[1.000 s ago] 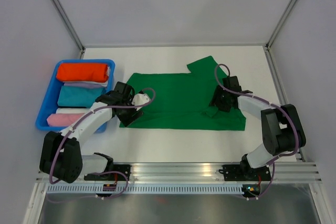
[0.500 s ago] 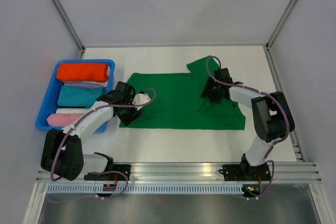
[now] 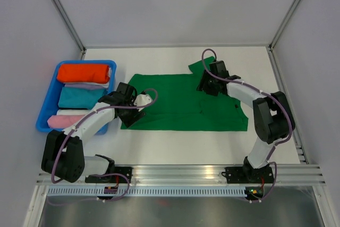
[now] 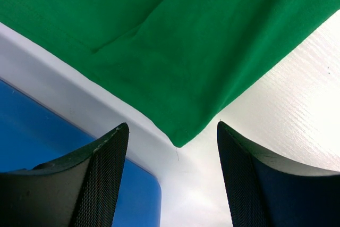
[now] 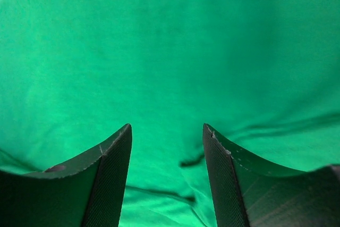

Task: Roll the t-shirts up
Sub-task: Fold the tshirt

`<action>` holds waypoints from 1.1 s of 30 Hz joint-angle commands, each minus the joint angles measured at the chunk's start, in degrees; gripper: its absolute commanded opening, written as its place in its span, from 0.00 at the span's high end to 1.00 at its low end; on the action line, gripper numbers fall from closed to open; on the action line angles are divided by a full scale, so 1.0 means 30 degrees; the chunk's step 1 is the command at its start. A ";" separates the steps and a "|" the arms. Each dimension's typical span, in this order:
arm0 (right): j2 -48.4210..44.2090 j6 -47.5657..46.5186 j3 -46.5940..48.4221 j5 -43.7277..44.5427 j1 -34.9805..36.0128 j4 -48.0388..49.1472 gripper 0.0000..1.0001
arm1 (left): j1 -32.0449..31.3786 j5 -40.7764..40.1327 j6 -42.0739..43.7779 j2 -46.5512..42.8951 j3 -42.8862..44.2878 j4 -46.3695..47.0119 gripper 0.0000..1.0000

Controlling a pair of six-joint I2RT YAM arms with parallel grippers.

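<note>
The plain emerald-green t-shirt [image 3: 186, 102] lies spread flat on the white table, one sleeve pointing to the far right. My left gripper [image 3: 129, 118] is open and empty over the shirt's near-left corner [image 4: 180, 136], which shows between its fingers in the left wrist view. My right gripper [image 3: 204, 84] is open and empty just above the shirt's far right part, near the sleeve; its wrist view shows wrinkled green cloth [image 5: 170, 78] between the fingers [image 5: 114, 174].
A blue tray [image 3: 49, 104] at the left holds an orange-red bundle [image 3: 84, 73], a teal bundle [image 3: 79, 98] and pale rolled cloths. Its blue edge [image 4: 48, 126] shows close to my left fingers. Frame posts stand at the table's back corners.
My right gripper has moved up and to the left over the shirt, from its right side toward the far sleeve. My left arm has not moved.
</note>
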 commanded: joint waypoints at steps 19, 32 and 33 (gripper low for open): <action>-1.6856 0.2925 -1.0891 0.4015 -0.5733 -0.9286 0.26 | -0.0426 0.0227 0.0767 -0.0932 -0.1501 0.0601 0.29; -1.4025 0.4279 -1.3326 0.5477 -0.5762 -0.5774 0.39 | -0.0603 -0.1763 0.1825 0.0999 -0.3875 0.3675 0.29; -1.3640 0.4192 -1.3384 0.5536 -0.5762 -0.5480 0.43 | -0.0603 -0.1997 0.1737 0.1175 -0.3963 0.4229 0.31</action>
